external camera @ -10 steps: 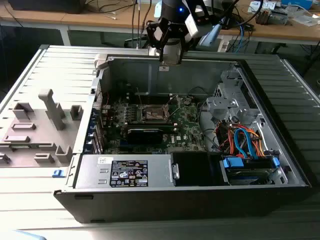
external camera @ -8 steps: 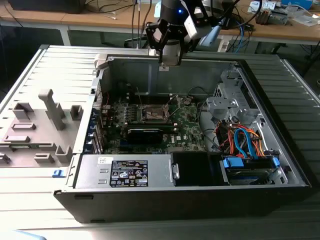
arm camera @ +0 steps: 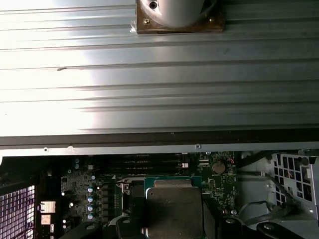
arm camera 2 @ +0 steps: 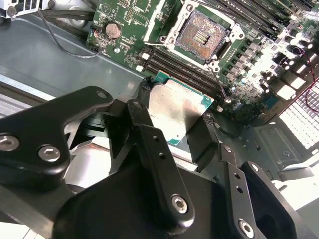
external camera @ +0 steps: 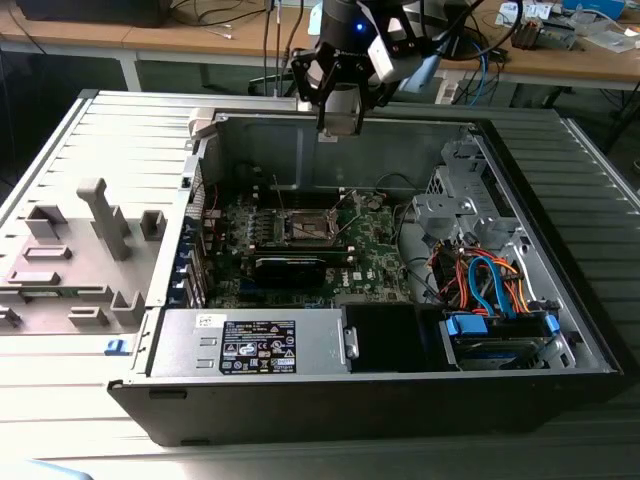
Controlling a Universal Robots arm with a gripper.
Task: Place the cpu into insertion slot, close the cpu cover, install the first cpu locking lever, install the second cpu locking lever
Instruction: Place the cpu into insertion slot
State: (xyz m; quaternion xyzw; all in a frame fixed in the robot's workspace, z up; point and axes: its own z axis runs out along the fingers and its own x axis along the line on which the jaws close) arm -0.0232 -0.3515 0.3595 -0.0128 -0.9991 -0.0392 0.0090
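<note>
Clearly, the cpu (arm camera 2: 177, 107) is a green-edged square with a silvery-grey face.

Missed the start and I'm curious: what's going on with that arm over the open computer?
The arm's gripper is shut on the cpu, holding it above the green motherboard inside the open computer case. The insertion slot lies uncovered with its contacts showing and nothing in it. The cpu is clear of the slot and not yet seated.
</note>
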